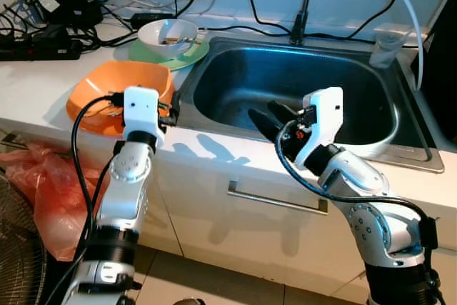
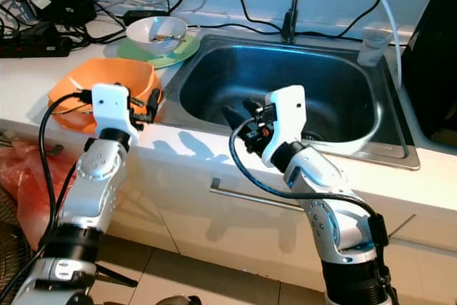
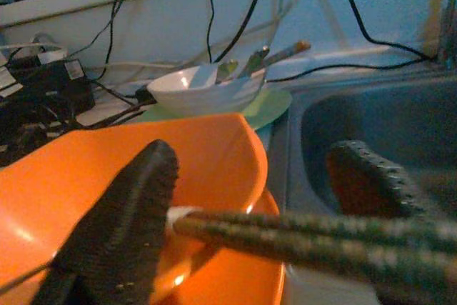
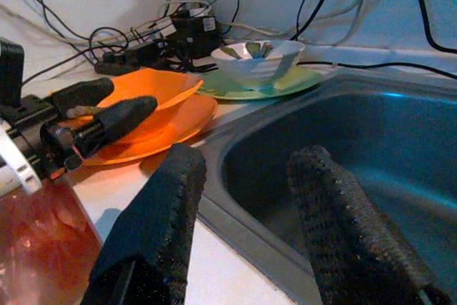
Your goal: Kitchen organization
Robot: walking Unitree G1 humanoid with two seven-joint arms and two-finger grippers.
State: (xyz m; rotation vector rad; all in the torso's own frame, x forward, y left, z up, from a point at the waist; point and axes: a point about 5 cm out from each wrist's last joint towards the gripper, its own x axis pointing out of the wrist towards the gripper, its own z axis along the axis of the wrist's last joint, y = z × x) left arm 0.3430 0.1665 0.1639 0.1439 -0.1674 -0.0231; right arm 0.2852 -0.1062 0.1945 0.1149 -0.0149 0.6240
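Two chopsticks (image 3: 321, 237) lie crosswise between the spread left gripper (image 1: 168, 107) fingers, over the orange bowl (image 1: 93, 87); the right gripper (image 1: 275, 121), also spread, is farther.

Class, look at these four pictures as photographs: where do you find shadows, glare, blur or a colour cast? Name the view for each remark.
Left eye view: both arms cast soft shadows on the white cabinet front; pale glare on the sink wall. Left wrist view: the near fingers are blurred, with a blue cast over wall and sink. Right wrist view: the right gripper is dark and soft, while the orange bowl is sharper.
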